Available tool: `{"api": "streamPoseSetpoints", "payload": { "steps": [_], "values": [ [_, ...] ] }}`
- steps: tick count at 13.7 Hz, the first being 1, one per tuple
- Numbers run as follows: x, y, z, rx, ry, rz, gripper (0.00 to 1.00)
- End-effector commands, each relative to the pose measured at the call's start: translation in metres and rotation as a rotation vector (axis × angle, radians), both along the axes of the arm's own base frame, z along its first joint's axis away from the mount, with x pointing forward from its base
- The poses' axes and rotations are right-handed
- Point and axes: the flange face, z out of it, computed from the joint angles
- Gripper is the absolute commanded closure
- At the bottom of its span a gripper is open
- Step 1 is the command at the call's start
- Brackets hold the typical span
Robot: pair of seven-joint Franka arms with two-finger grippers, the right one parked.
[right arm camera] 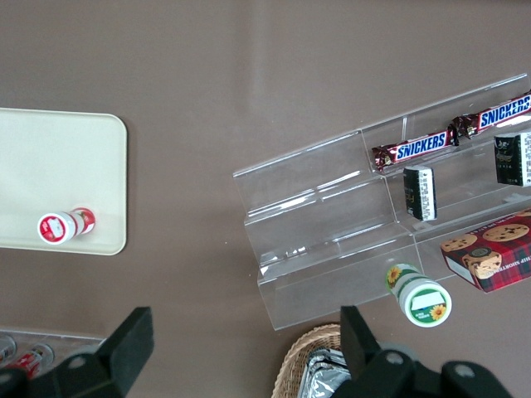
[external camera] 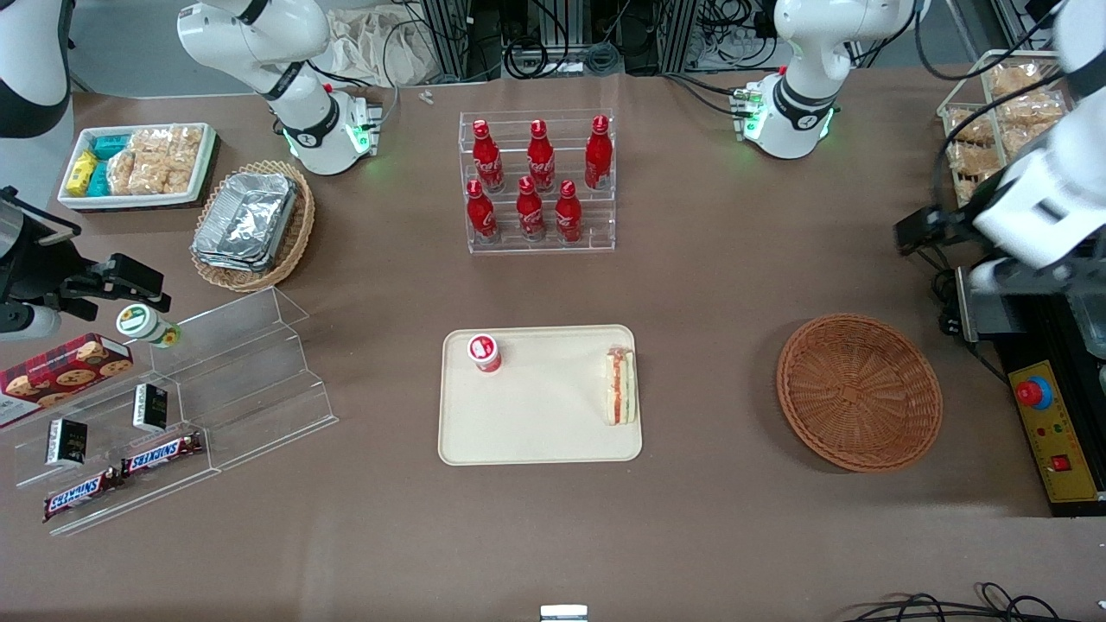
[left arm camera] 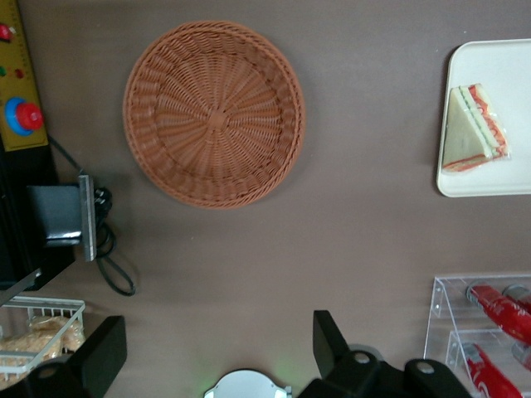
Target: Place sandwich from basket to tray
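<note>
The sandwich [external camera: 620, 385] [left arm camera: 473, 128] lies on the cream tray [external camera: 540, 432] [left arm camera: 489, 178], at the tray edge nearest the basket. The reddish-brown wicker basket [external camera: 859, 390] [left arm camera: 214, 114] stands beside the tray toward the working arm's end, with nothing in it. My gripper [external camera: 920, 231] [left arm camera: 214, 352] hangs high over the table at the working arm's end, farther from the front camera than the basket. It is open wide, with nothing between its fingers [left arm camera: 328, 344].
A small red-capped bottle [external camera: 485, 352] stands on the tray. An acrylic rack of red cola bottles [external camera: 540, 181] stands farther back. A control box with a red button [external camera: 1050, 423] and a wire snack basket [external camera: 994, 112] flank the working arm. Stepped acrylic shelves [external camera: 216, 389] lie toward the parked arm's end.
</note>
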Motion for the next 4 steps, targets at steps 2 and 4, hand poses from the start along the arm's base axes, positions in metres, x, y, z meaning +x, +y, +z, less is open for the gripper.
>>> {"api": "streamPoseSetpoints", "payload": {
  "steps": [2, 4],
  "values": [
    [-0.0196, -0.0029, 0.0101, -0.019, -0.014, -0.026, 0.00],
    [-0.0178, -0.0041, 0.0113, -0.017, -0.014, -0.029, 0.00]
  ]
}}
